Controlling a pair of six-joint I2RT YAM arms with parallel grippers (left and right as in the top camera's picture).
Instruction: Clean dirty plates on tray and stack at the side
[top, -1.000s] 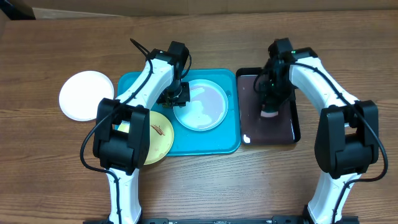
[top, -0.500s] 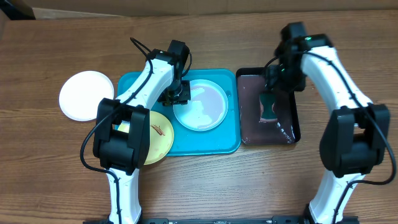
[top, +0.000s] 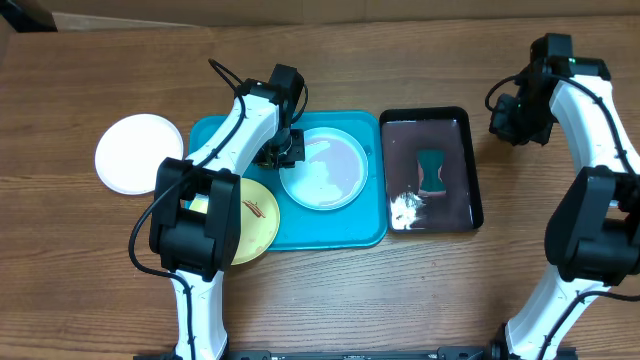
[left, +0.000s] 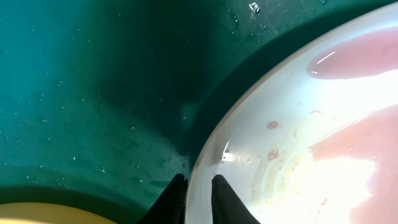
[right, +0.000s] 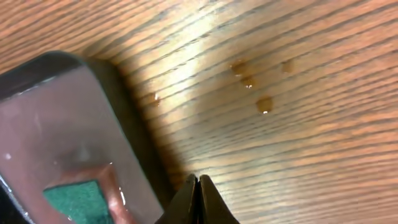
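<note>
Up close, the left gripper (left: 199, 186) straddles the rim of the light blue plate (left: 323, 124), one finger on each side. That plate (top: 322, 168) lies inside the tray (top: 330, 230) under a wet, pinkish film with a few small specks, so its true colour is hard to judge. From overhead the left gripper (top: 283, 152) is mostly hidden by its own wrist. The yellow-green plate (top: 252, 218) sits at the tray's near-left corner, half covered by the left arm; brown smears show on the visible part, and whether it rests on the rim cannot be told. The white plate (top: 138, 152) lies alone on the surface (top: 400, 290), left of the tray. The right gripper (top: 512, 118) hangs beyond the black tray (top: 474, 160), jaws pressed together and empty (right: 198, 186), above wood dotted with droplets (right: 264, 104). A green sponge (top: 432, 170) lies in the black tray's murky liquid beside a white glare (top: 405, 208)
</note>
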